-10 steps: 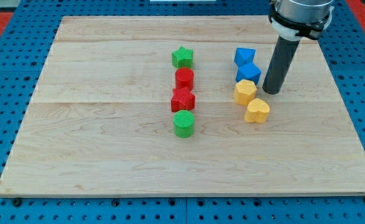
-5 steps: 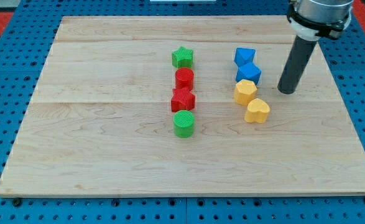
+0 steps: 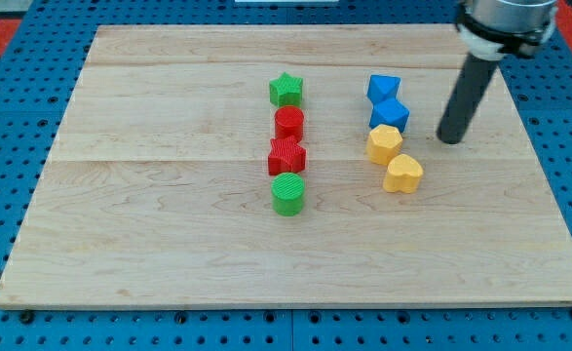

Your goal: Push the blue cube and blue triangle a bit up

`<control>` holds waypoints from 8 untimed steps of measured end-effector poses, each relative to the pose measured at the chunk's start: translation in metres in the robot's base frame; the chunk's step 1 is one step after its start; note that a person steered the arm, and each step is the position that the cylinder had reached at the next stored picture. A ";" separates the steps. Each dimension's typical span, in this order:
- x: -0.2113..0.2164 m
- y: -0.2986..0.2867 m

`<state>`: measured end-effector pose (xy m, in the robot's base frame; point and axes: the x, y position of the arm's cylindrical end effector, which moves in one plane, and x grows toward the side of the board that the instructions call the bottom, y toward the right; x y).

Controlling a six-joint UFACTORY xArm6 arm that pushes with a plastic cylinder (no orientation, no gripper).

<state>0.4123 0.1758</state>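
A: left to right on the counter [image 3: 120, 244]?

B: 1 column: green star [image 3: 286, 90], red cylinder [image 3: 288, 123], red star [image 3: 286, 156], green cylinder [image 3: 288, 194]. Then blue triangle [image 3: 383, 88] touching blue cube [image 3: 390, 114], above 2 yellow blocks.

A: gripper?

B: none, just a rod. my tip [image 3: 448, 140] sits right of the blue cube, not touching.

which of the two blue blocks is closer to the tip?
The lower blue block, touching the yellow block. My tip sits to its right; the upper blue block is farther away.
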 end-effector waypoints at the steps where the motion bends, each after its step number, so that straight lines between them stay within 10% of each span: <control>1: -0.001 -0.026; 8: -0.024 -0.018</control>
